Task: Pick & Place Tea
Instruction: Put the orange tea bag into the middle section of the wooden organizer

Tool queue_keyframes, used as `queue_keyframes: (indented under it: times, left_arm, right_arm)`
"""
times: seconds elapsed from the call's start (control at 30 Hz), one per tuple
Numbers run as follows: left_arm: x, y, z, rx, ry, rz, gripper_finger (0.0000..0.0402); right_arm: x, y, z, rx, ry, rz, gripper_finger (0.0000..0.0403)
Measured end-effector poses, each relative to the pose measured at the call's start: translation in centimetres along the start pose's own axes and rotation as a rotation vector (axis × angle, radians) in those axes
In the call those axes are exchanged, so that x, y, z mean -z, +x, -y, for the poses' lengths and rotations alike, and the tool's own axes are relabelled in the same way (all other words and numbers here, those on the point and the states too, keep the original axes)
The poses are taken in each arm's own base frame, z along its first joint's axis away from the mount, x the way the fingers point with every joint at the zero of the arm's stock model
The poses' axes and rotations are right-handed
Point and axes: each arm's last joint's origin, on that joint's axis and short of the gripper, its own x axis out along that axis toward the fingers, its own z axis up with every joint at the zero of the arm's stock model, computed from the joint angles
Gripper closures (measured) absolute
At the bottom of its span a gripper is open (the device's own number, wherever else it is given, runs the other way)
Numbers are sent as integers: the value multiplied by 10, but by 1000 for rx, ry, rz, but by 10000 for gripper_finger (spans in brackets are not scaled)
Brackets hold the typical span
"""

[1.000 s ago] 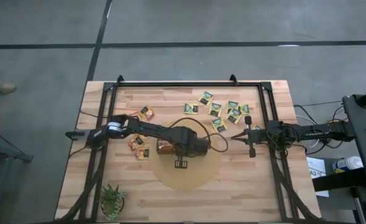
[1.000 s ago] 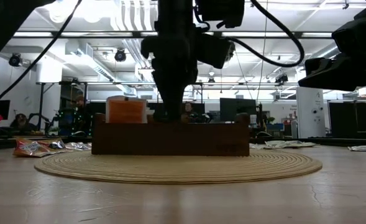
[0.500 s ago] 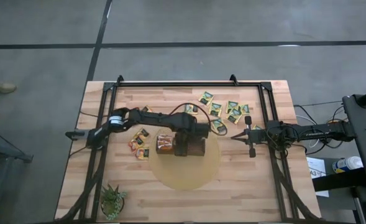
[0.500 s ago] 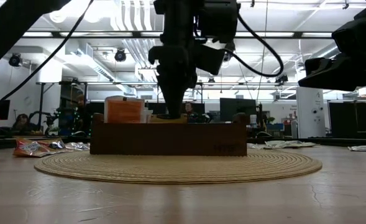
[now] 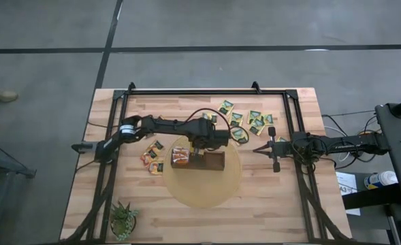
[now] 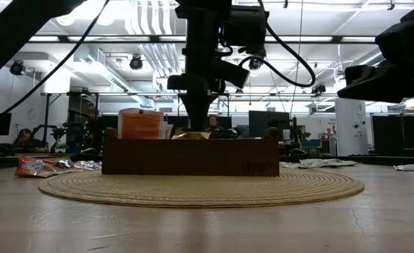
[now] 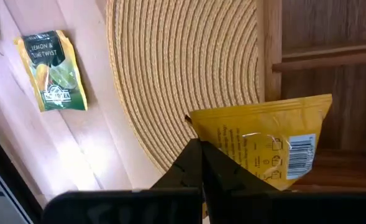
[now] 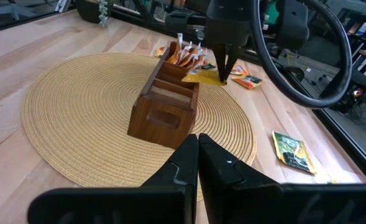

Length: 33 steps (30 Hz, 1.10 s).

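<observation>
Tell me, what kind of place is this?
Probably a robotics lab or workshop: exposed ceiling ducts, rows of desks with computer monitors, and a wooden table where two robot arms sort tea sachets.

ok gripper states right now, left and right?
Left gripper: shut on a yellow tea sachet, over the wooden box.
Right gripper: shut, holding nothing, at the table's right side.

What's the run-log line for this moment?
left gripper: shut on yellow sachet, above wooden box | right gripper: shut, idle at table's right
</observation>
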Motion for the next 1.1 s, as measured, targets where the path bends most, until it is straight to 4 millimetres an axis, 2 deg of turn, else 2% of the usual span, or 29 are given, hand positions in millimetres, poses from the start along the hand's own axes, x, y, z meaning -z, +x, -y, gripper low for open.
queue_keyframes:
  times: [0.17, 0.4, 0.67, 0.77, 1.1]
  left_arm:
    - [0, 0, 2, 11, -21, 4, 401]
    - [-4, -5, 17, 64, -148, 18, 401]
    - [-7, -11, 39, 54, -65, 20, 396]
    - [-7, -11, 39, 40, -62, 19, 373]
    - [-7, -12, 37, -80, -94, 8, 260]
  right_arm:
    - [0, 0, 0, 0, 0, 0, 394]
    - [0, 0, 0, 0, 0, 0, 394]
    - [0, 0, 0, 0, 0, 0, 394]
    - [0, 0, 0, 0, 0, 0, 394]
    - [0, 0, 0, 0, 0, 0, 394]
